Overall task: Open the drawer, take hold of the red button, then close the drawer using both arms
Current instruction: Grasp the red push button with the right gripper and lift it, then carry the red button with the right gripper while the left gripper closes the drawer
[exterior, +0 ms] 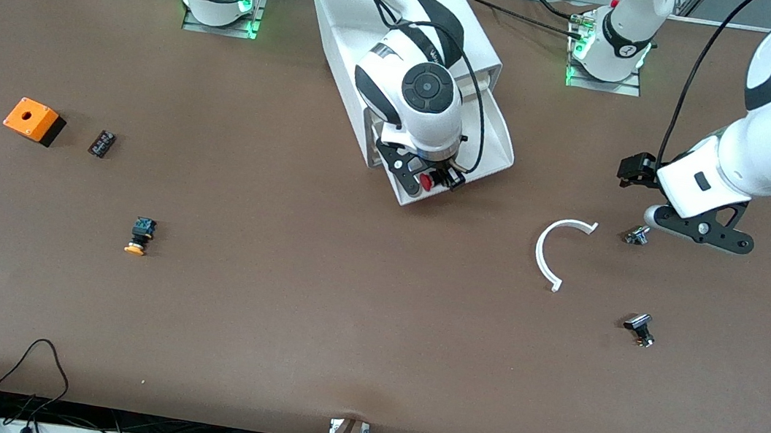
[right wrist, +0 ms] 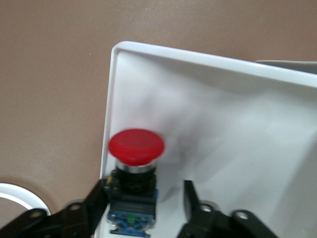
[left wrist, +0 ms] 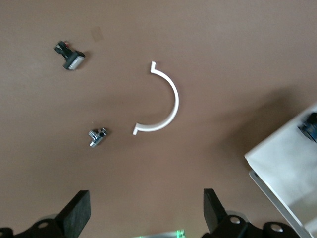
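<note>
**Grab step: right hand straddling the button in the open drawer**

The drawer [exterior: 493, 149] is pulled out of the white cabinet [exterior: 408, 35], so opening looks done. The red-capped button [right wrist: 134, 173] lies inside it, close to the front corner. Your right hand [right wrist: 143, 208] is down in the drawer with fingers spread either side of the button's black-and-blue body, one finger [right wrist: 91, 206] about touching, the other apart; not pinched yet. Next move, as I judge it: squeeze on the body below the cap, then lift straight up clear of the drawer wall.

Left hand [left wrist: 143, 213] waits, fingers spread and holding nothing, over bare table [exterior: 342, 329] near the white curved strip [exterior: 549, 248] and a small metal part [exterior: 637, 236]. It will likely be needed for pushing the drawer shut.
</note>
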`<state>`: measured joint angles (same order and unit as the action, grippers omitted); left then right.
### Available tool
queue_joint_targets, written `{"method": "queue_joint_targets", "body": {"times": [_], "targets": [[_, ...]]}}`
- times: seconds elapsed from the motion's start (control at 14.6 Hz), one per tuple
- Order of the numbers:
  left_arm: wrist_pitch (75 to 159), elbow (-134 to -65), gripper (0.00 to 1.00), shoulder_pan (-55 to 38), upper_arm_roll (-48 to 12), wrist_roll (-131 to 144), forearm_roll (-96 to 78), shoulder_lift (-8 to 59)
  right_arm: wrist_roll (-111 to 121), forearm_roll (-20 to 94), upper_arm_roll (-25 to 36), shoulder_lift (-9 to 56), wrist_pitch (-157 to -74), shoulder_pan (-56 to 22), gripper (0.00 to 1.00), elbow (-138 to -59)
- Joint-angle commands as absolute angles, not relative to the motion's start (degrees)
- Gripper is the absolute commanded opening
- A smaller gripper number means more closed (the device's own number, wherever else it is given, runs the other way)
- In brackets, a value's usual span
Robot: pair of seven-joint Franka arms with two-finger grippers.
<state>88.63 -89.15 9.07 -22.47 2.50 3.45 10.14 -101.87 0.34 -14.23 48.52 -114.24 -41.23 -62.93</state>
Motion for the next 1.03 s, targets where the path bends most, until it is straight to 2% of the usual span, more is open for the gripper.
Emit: {"method": "queue_joint_targets", "body": {"times": [0.0,0.07,0.14,0.41,0.62,0.96], "targets": [[94.6,-94.9,1.00,10.0,-22.1,3.0,4.9,5.8,-102.0,-0.6,-14.3,47.6,-113.7,-41.4,0.18,-63.2],[94.7,-94.4,1.00,10.5,-22.0,2.7,5.0,6.0,-101.6,-0.7,-14.3,47.5,-113.7,-41.4,0.07,-63.0],[94.7,-94.0,1.00,10.5,-21.9,2.7,6.0,6.2,-100.7,-0.7,-14.3,47.2,-113.6,-41.4,0.00,-62.8],[94.1,-89.3,1.00,11.2,-21.9,2.9,6.6,9.1,-100.5,-0.4,-14.6,46.3,-110.9,-40.9,0.00,-60.6],[92.9,-88.6,1.00,11.3,-22.0,2.9,5.9,9.6,-98.3,-0.3,-14.4,45.8,-104.0,-39.6,0.00,-55.4],[91.8,-89.6,1.00,10.6,-22.3,3.1,-1.1,11.6,-73.3,0.0,-14.2,41.4,-97.8,-31.9,0.00,-55.8]]}}
